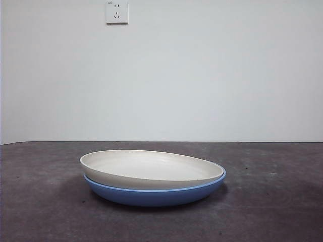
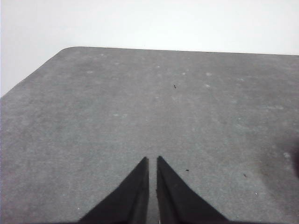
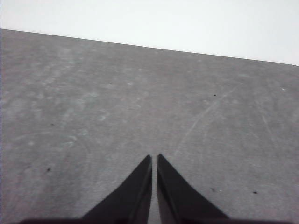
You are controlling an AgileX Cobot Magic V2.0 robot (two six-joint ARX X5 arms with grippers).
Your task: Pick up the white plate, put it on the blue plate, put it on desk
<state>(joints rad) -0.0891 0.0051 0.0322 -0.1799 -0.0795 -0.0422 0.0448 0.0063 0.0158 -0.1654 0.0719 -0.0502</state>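
— So, how many plates do you count?

— Two. One white plate (image 1: 151, 168) and one blue plate (image 1: 156, 193), stacked near the middle of the tabletop (image 1: 40, 201). The white one sits inside the blue one, slightly tilted, its left edge riding higher above the blue rim than its right.

— What does the white one look like?

— Wide, shallow, round, matte cream-white, with faint rings inside. The blue one beneath is glossy and about the same size.

— And your claws?

— Two as well. My left claw (image 2: 152, 161) is clenched, the two black jaws nearly touching at the tips, holding nothing, over bare grey tabletop. My right claw (image 3: 154, 158) is the same: clenched and empty over speckled grey surface.

— Anything hard to see?

— Most of the blue plate's inside is covered by the white plate; only a thin strip of blue rim shows on the right. Neither wrist view catches the plates. A wall socket (image 1: 116, 12) sits above, just below the top edge.
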